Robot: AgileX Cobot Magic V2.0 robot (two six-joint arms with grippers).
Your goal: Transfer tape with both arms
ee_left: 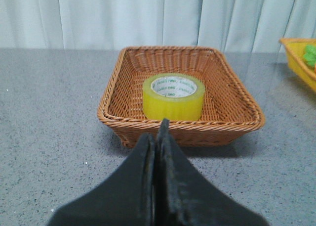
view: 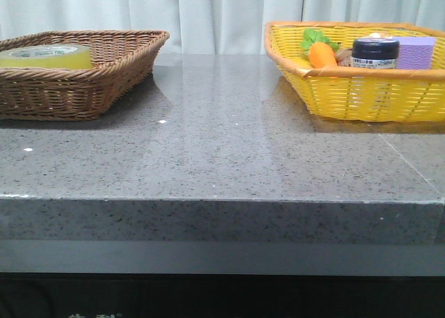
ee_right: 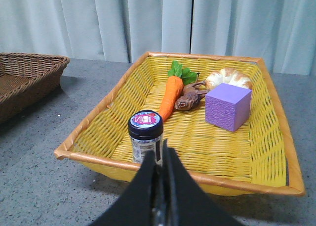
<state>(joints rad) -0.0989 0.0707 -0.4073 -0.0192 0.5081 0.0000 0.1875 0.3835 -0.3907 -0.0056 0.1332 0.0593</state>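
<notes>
Transfer done: the tape (ee_left: 173, 97) lies released in my brown basket (ee_left: 123, 119), both my left claw (ee_left: 157, 137) and right claw (ee_right: 160, 159) closed, empty.

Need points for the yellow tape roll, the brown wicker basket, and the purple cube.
Translucent yellow packing tape roll (ee_left: 173, 105), left wrist view: on its yellow outer side wall.
Brown wicker basket (ee_left: 232, 123), left wrist view: on its near rim.
Purple cube (ee_right: 227, 107), right wrist view: on its front face.

Even, bright overhead light is reflecting as soft glare on the tabletop (view: 222, 137); baskets are casting faint shadows; near claws are blurring in both wrist views.
</notes>
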